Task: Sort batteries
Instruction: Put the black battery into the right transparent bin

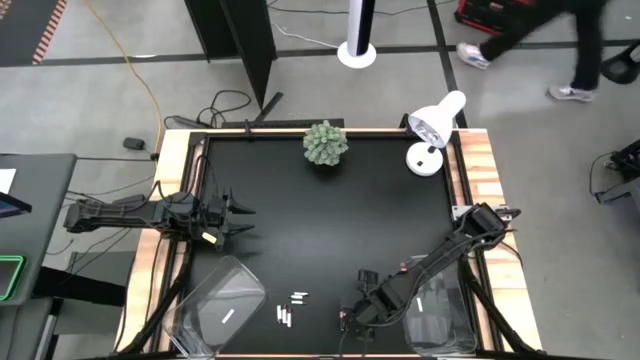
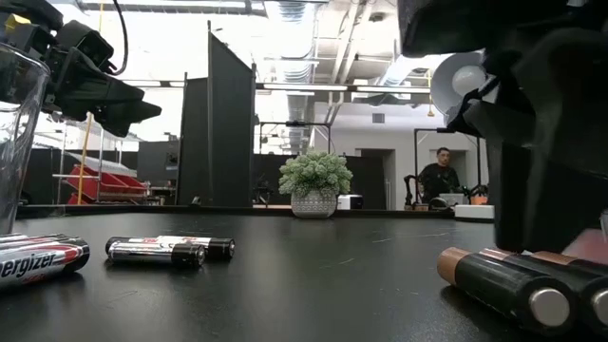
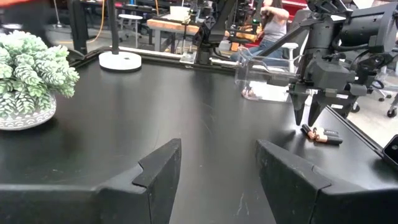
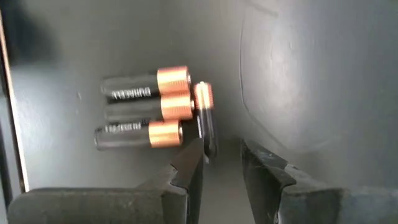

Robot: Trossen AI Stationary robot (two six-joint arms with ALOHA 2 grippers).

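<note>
Batteries with copper ends (image 4: pixel 146 106) lie just ahead of the right gripper (image 4: pixel 221 163), which hangs low over the table's near edge with its fingers parted and nothing between them. Three of that dark group lie side by side, long axes running across the line of the fingers; a fourth battery (image 4: pixel 205 118) lies crosswise at their copper ends, pointing toward the gap between the fingers, its near end just beside one fingertip (image 4: pixel 194 155) — touching or not, I cannot tell. That fourth one is, by my judgement, the easiest pick: its axis runs along the reach of the fingers, so they would close across its width, though it sits a little off to one finger's side rather than centred.

Just beyond the right gripper, on its outer side, stands a clear bin (image 1: pixel 440 318). Farther off, toward the other arm, a loose scatter of white batteries (image 1: pixel 290 308) lies on the black table (image 1: pixel 330 220), with a second clear bin (image 1: pixel 222 305) past them.

Well apart from all this, the left gripper (image 1: pixel 238 218) waits at the table's left edge, its fingers spread wide and empty — the right arm is plainly the nearer to the dark group.
</note>
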